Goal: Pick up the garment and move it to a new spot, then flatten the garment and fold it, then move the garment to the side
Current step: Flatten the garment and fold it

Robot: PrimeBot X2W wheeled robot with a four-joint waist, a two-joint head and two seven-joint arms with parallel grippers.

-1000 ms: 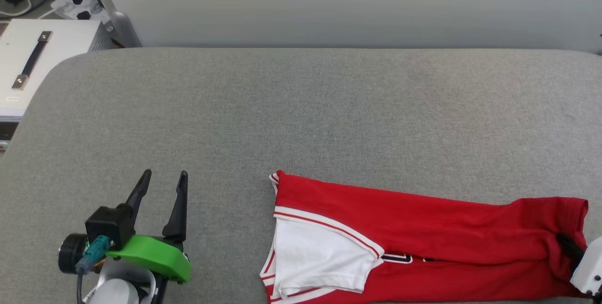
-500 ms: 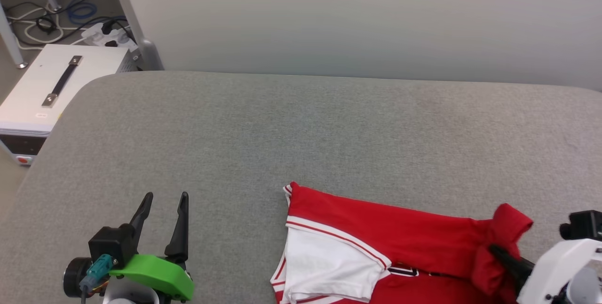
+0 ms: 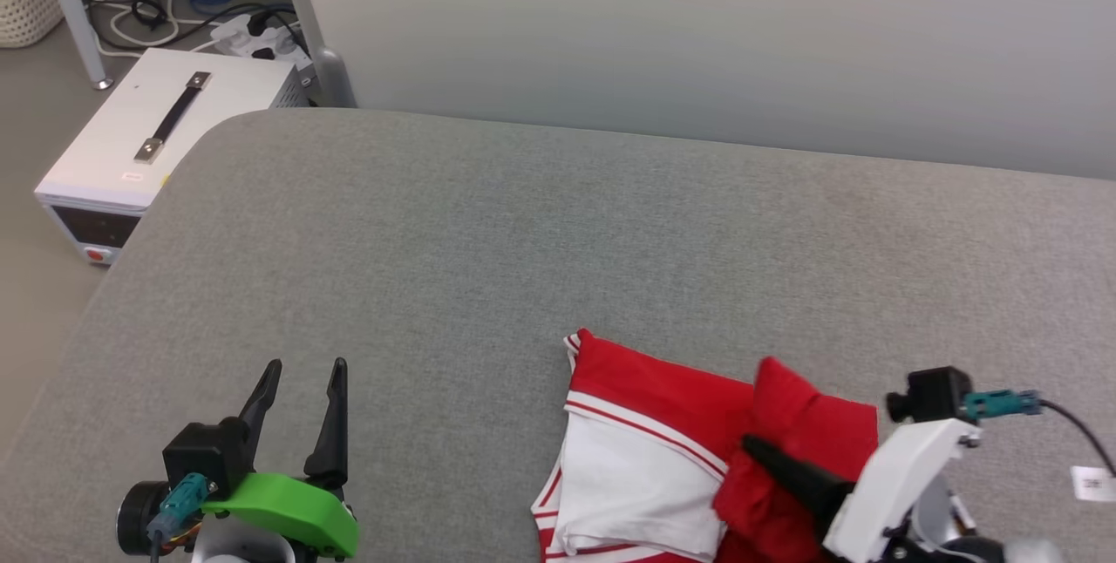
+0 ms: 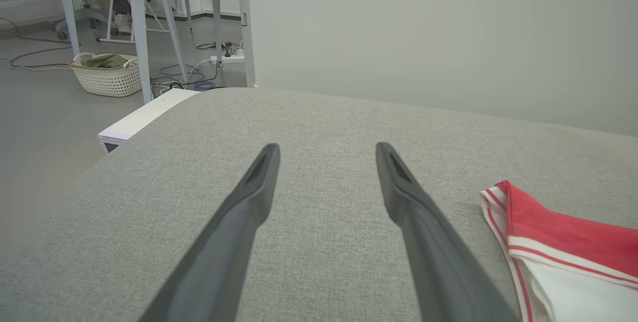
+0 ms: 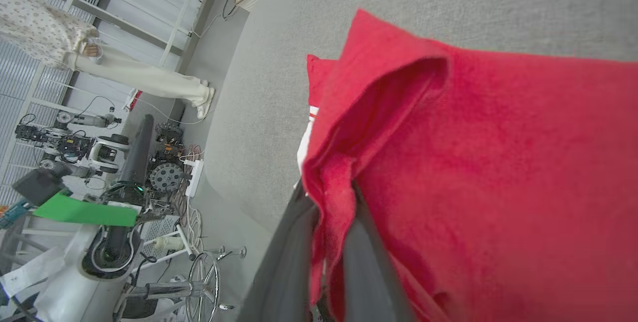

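Item: garment (image 3: 649, 467), a small red jersey T-shirt with a white short sleeve and red-and-white striped trim, lying on the grey cloth-covered surface (image 3: 523, 240) at its near edge, right of the middle. The collar end and the white sleeve lie flat towards the surface's left. The red body on the other side is bunched up and lifted over itself into a raised fold. Holder: right gripper (image 3: 757, 448), coming in from the near right corner, its two dark fingers (image 5: 284, 272) pressed together on a thick pinch of the red cloth. The right wrist view shows the fabric (image 5: 498, 162) draped over and between them. The pinched part is possibly the hem end, but the bunching makes that hard to judge. Second tool: left gripper (image 3: 307, 364), with a green housing, over the near left part of the surface and well apart from the garment. Its fingers are spread wide with nothing between them, and in the left wrist view they frame bare grey cloth (image 4: 327, 146), with the shirt's striped edge (image 4: 573, 242) to their right. Surroundings: a pale wall (image 3: 697, 23) along the far edge. On the floor beyond the far left corner are a white box with a black handle (image 3: 166, 123), a power strip with cables (image 3: 253, 27) and a woven basket (image 4: 107, 75). A person in pale clothes (image 5: 99, 63) stands in the background of the right wrist view.
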